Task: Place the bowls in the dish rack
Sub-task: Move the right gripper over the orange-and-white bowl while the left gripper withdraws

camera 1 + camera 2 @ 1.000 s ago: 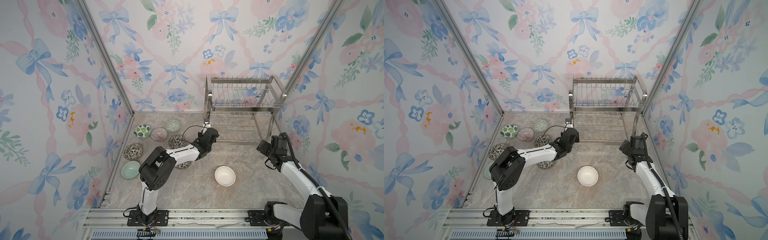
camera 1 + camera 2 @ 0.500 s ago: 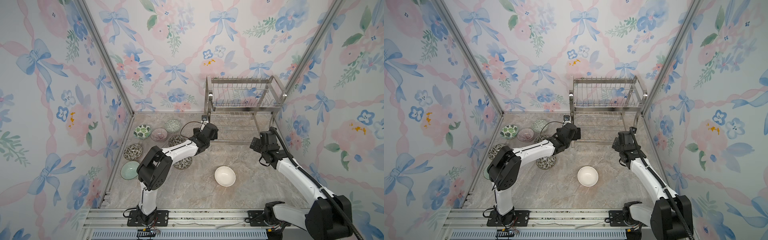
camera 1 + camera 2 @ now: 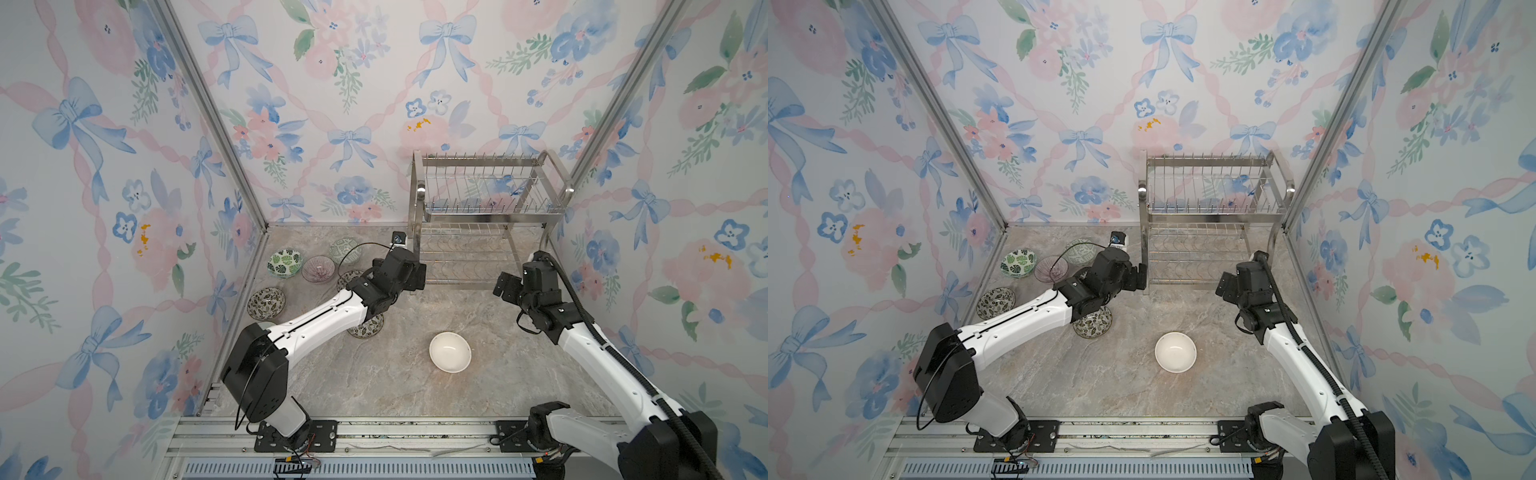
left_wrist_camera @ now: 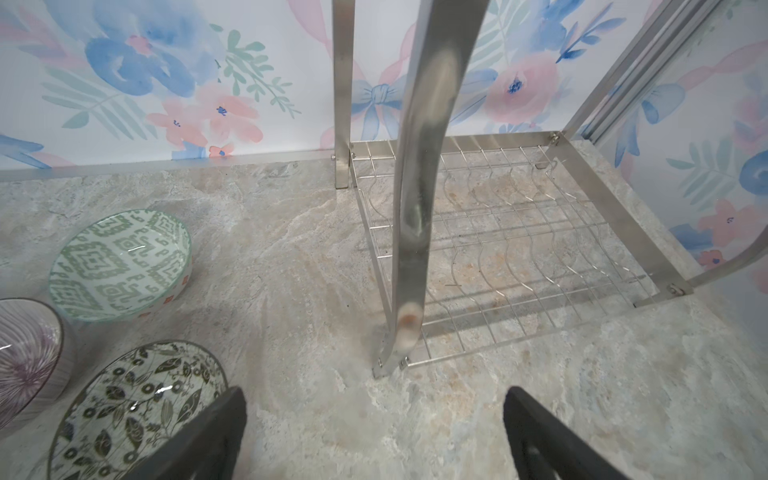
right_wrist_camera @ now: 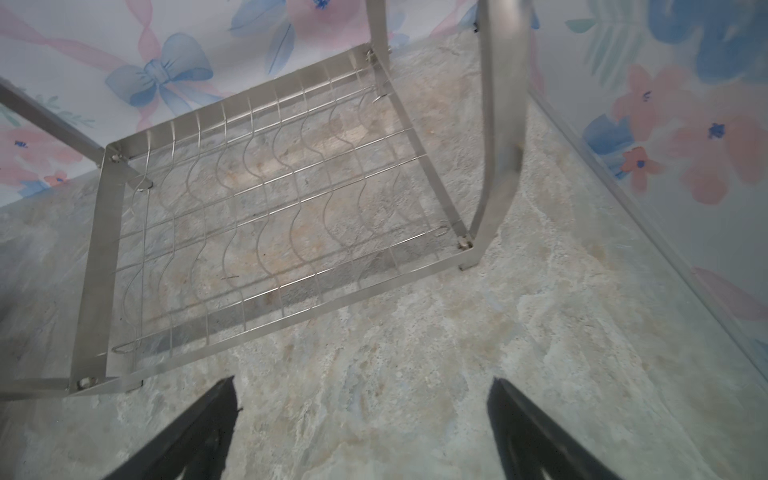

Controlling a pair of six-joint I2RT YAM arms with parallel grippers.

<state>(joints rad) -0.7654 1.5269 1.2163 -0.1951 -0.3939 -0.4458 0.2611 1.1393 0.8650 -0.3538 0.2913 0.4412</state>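
Both top views are looking steeply down from high over the 6 o'clock edge of the desk (image 3: 374,395), facing 12 o'clock. They are sharing the whole desk and the dish rack (image 3: 492,212) at 1 o'clock. The left wrist camera is hovering close by the rack's 8 o'clock corner, the right wrist camera by its 5 o'clock corner; both are sharing the lower tier (image 4: 498,249).

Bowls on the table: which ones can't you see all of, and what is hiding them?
- Plain white round bowl: its outside colour is hidden from above by its own rim.
- Round dark-leaf ceramic bowl beside it: in both top views, its far edge under the left arm.
- Second dark-leaf bowl farther back: in both top views, mostly behind that arm's wrist.
- Purple-lined round bowl: in the left wrist view, cut off by the picture's edge.
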